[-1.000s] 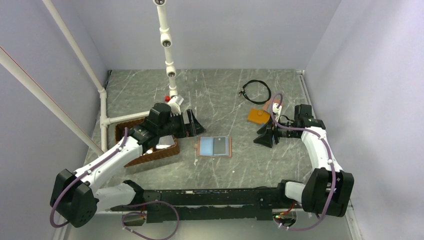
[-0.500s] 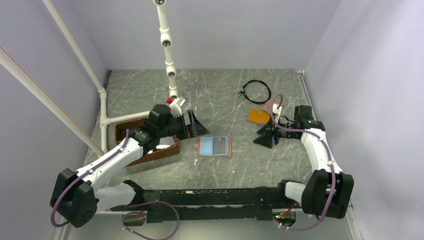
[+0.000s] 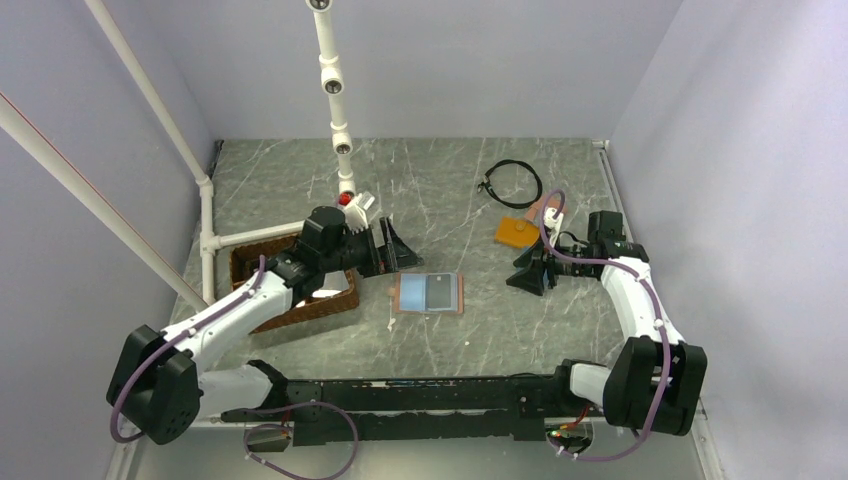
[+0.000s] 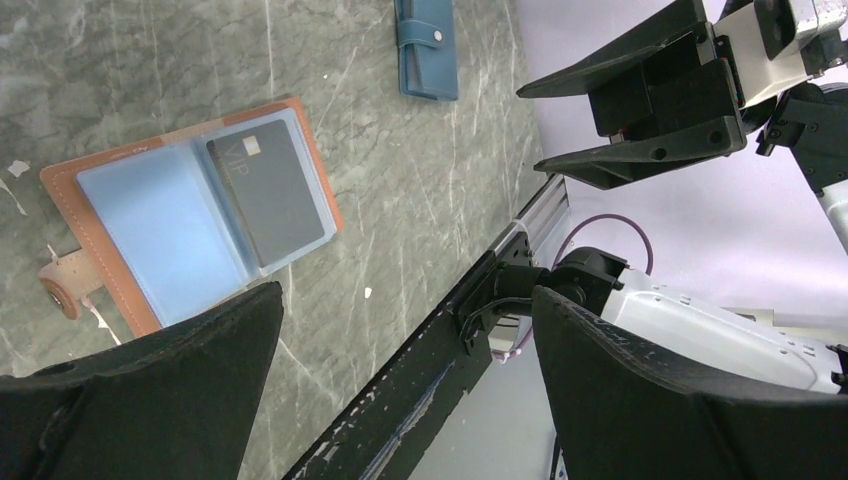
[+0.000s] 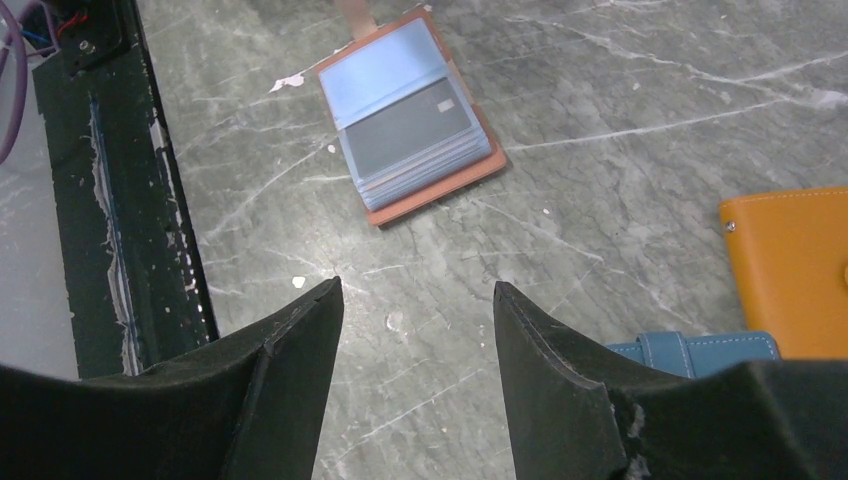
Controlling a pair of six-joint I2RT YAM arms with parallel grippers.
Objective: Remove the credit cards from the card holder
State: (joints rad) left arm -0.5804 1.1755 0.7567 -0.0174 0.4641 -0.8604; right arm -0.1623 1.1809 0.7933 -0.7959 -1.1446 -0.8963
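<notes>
The salmon-pink card holder (image 3: 402, 294) lies open and flat at the table's middle, with light-blue pockets facing up. A grey card (image 3: 441, 291) sits in its right half. The holder (image 4: 150, 230) and card (image 4: 270, 195) show in the left wrist view, and the holder (image 5: 385, 65) and card (image 5: 410, 130) in the right wrist view. My left gripper (image 3: 398, 250) is open and empty, just up and left of the holder; its jaws (image 4: 405, 292) stand wide apart. My right gripper (image 3: 515, 272) is open and empty, right of the holder (image 5: 418, 285).
An orange wallet (image 3: 517, 232) (image 5: 790, 265) and a teal-blue wallet (image 4: 425, 45) (image 5: 690, 352) lie by the right gripper. A black cable loop (image 3: 511, 183) lies at the back. A brown basket (image 3: 300, 300) sits under the left arm. A white pipe frame (image 3: 335, 100) stands back left.
My left gripper has moved a little to the right, closer to the card holder. The right arm and the holder have barely moved.
</notes>
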